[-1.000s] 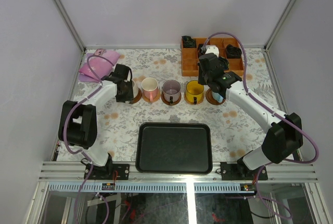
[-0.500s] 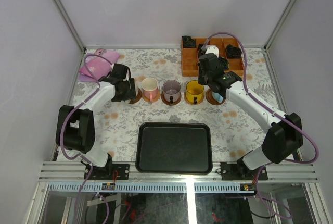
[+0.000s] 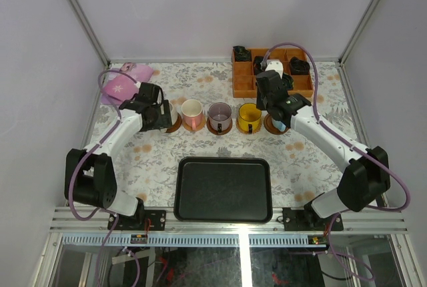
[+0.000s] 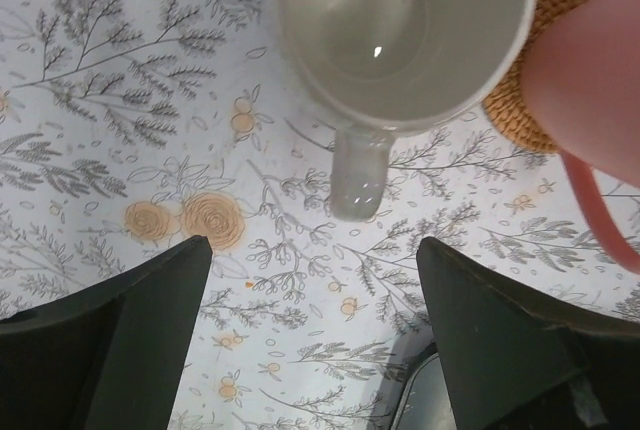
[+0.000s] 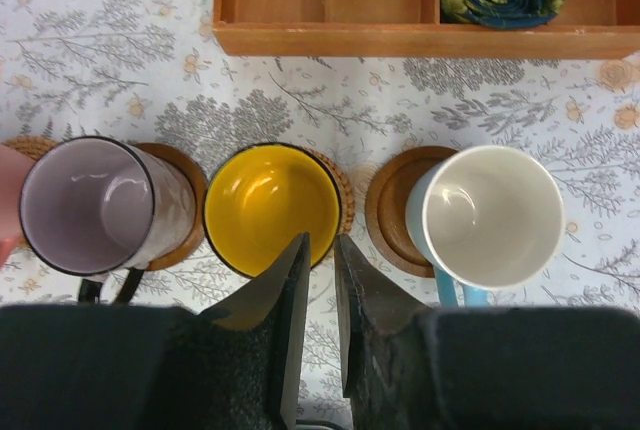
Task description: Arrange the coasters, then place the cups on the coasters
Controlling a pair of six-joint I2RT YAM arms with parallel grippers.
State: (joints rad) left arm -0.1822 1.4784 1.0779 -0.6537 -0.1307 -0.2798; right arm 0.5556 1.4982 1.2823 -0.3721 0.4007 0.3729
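Left wrist alone shows cream cup handle (image 4: 357, 178)

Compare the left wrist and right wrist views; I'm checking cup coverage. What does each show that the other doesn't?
Left wrist only: the cream cup and the left hand, wide open and empty. Right wrist only: the mauve cup, yellow cup and blue-handled white cup on coasters, the orange box, and the right hand, nearly shut and empty. Both: the floral tablecloth and part of the pink cup.
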